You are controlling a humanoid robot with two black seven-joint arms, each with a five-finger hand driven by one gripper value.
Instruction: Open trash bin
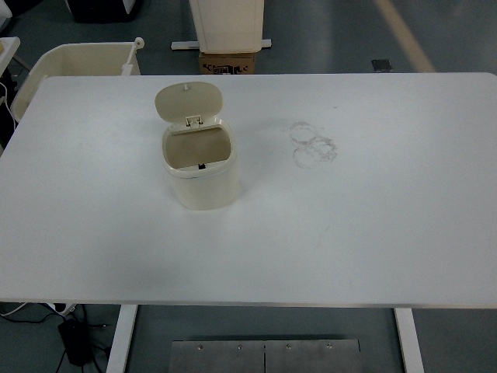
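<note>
I see neither hand, so their fingers I cannot tell. The trash bin (200, 167) stands left of table (373, 217) centre, lid (189, 101) apparently fully up; I'd leave it untouched.
</note>
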